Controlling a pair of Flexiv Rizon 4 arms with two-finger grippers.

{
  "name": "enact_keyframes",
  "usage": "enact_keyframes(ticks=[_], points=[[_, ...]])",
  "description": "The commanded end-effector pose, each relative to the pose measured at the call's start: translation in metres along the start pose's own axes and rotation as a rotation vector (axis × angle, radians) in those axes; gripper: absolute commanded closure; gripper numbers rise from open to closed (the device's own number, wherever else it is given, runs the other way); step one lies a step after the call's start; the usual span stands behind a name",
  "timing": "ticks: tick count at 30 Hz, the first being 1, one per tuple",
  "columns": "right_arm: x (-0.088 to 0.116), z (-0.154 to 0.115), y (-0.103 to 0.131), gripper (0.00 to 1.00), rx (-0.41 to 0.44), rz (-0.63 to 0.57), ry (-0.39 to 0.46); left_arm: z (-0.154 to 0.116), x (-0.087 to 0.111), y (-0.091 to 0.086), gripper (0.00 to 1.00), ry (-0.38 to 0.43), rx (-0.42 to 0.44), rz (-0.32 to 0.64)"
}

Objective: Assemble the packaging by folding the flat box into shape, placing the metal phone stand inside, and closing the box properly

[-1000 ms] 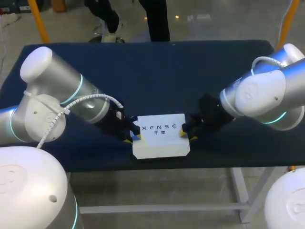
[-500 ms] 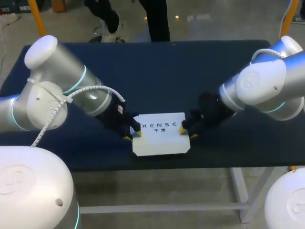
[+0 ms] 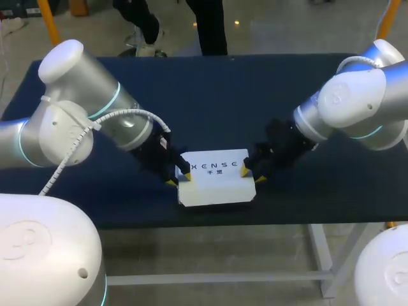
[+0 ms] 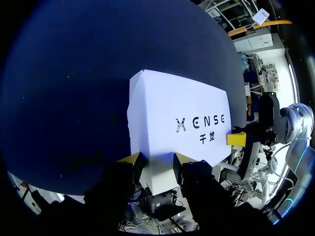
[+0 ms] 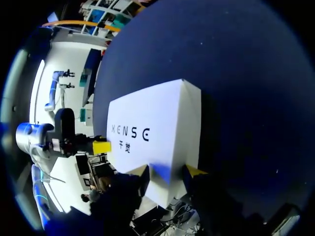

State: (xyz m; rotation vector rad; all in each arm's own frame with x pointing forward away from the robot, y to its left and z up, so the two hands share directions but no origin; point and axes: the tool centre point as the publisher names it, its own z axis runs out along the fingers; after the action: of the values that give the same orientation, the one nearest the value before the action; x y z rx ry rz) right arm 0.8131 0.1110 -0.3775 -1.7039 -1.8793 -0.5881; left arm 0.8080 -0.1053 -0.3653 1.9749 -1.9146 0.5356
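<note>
Near the bench (image 3: pixel 255 95) edge, left pincer (image 3: pixel 178 178) and right pincer (image 3: pixel 251 175) clamp the box (image 3: pixel 215 186) (shallowly); it could slip off.

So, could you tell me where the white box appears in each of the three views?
Head view: white box lies near the table's front edge, between left gripper and right gripper.
Left wrist view: white box fills the middle, just ahead of the left gripper.
Right wrist view: white box just ahead of the right gripper.
Shared landmark: the black lettering on the box's top.
</note>
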Motion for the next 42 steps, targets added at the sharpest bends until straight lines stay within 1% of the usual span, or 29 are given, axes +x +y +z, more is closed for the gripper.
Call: enact_keyframes(ticks=[1,9,19,25,33,42], points=[[0.006,0.0,0.005,0.51,0.029,0.004,0.004,0.001,0.007,-0.002,0.57,-0.01,-0.01,-0.001],[0.007,-0.001,0.007,0.51,0.077,0.025,0.006,-0.003,0.007,-0.004,0.56,-0.017,-0.029,-0.012],[0.011,-0.005,0.009,0.49,0.131,0.069,-0.013,-0.007,0.012,-0.005,0.55,-0.035,-0.052,-0.02],[0.013,-0.008,0.01,0.5,0.168,0.096,-0.024,-0.009,0.014,-0.006,0.56,-0.044,-0.069,-0.031],[0.017,-0.011,0.011,0.5,0.183,0.11,-0.033,-0.011,0.019,-0.007,0.55,-0.064,-0.093,-0.042],[0.019,-0.013,0.012,0.51,0.206,0.125,-0.035,-0.012,0.021,-0.01,0.53,-0.052,-0.145,-0.07]])
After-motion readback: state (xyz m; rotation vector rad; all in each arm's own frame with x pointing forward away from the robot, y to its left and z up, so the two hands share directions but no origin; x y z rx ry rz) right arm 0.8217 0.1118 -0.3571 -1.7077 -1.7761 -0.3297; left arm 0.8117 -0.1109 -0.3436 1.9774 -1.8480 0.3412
